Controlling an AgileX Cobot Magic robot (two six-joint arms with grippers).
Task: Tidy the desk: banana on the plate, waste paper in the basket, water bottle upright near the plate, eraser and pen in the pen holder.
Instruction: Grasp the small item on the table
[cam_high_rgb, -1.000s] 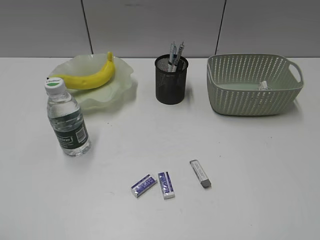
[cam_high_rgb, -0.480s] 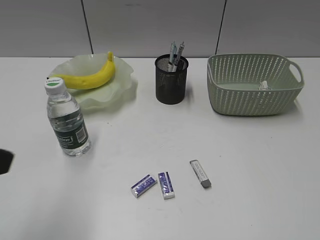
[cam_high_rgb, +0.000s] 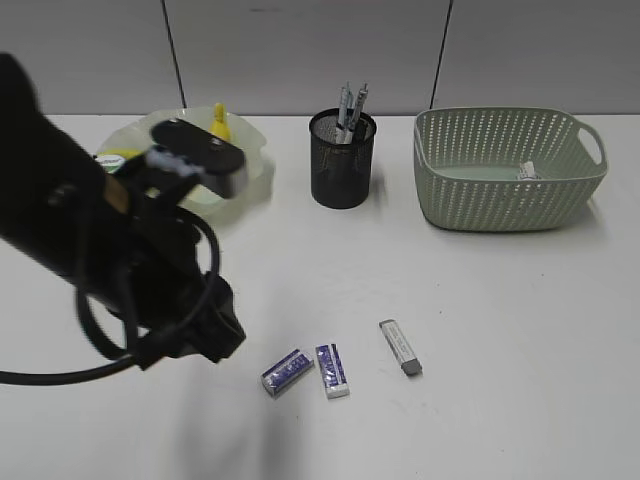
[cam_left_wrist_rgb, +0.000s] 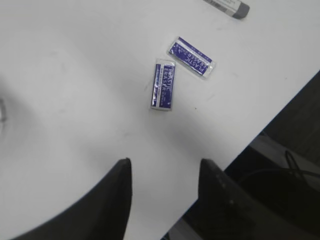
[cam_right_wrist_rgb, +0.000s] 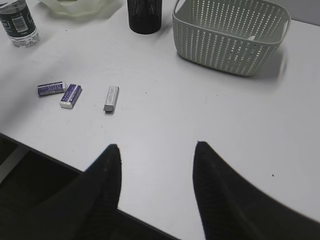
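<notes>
The banana (cam_high_rgb: 218, 119) lies on the wavy green plate (cam_high_rgb: 256, 152); my left arm covers most of both. The water bottle (cam_right_wrist_rgb: 18, 20) stands upright; in the exterior view the arm hides it. The black mesh pen holder (cam_high_rgb: 342, 162) holds pens (cam_high_rgb: 351, 102). Waste paper (cam_high_rgb: 527, 172) lies in the green basket (cam_high_rgb: 505, 200). Two blue-and-white erasers (cam_high_rgb: 287, 371) (cam_high_rgb: 332, 370) and a grey-tipped eraser (cam_high_rgb: 401, 347) lie on the desk (cam_high_rgb: 500, 320). My left gripper (cam_left_wrist_rgb: 166, 162) is open and empty above the desk, short of the blue erasers (cam_left_wrist_rgb: 163, 84). My right gripper (cam_right_wrist_rgb: 157, 146) is open and empty near the front edge.
The desk's front edge (cam_left_wrist_rgb: 260, 135) runs just right of the left gripper, with dark floor and cables beyond. The basket (cam_right_wrist_rgb: 230, 35) stands at the back right and the pen holder (cam_right_wrist_rgb: 145, 15) at the back middle. A grey wall stands behind.
My left arm has come in from the left edge of the exterior view and now hangs over the left half of the desk, covering the bottle and part of the plate. Objects have not moved.
</notes>
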